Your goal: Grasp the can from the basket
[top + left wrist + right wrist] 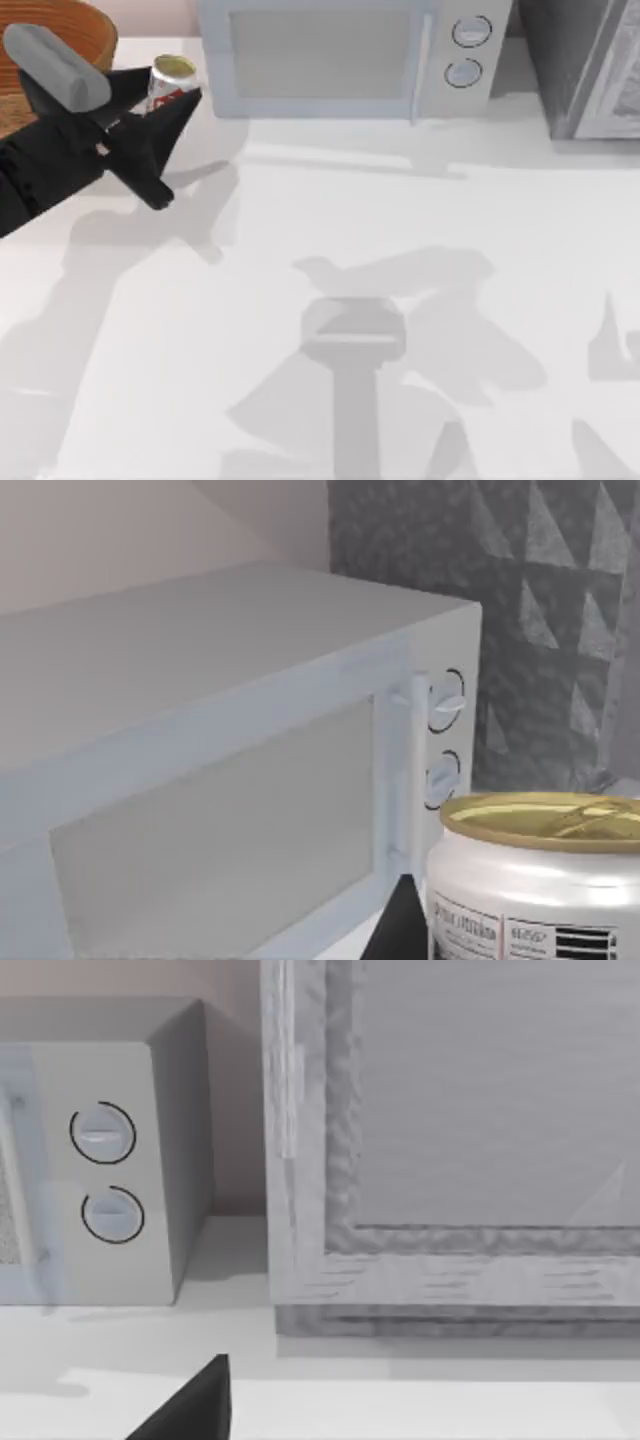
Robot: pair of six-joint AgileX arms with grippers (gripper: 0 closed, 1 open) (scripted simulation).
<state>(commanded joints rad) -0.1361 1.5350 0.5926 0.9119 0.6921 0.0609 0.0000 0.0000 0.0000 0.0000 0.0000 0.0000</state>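
Left gripper (150, 125) sits at the table's far left, its dark fingers closed around the can (170, 84), which is held just right of the basket (60, 40) and outside its rim, close beside the microwave (345, 55); by size, then: table (400, 220), microwave, basket in the far-left corner, can; the left wrist view has the can's gold top (545, 818) near, one finger (400, 925) against its side. I judge the grasp made and the lift-out in hand; next calls for a firm hold and keeping the can upright, clear of the microwave. Right arm idle; its finger state I cannot tell.
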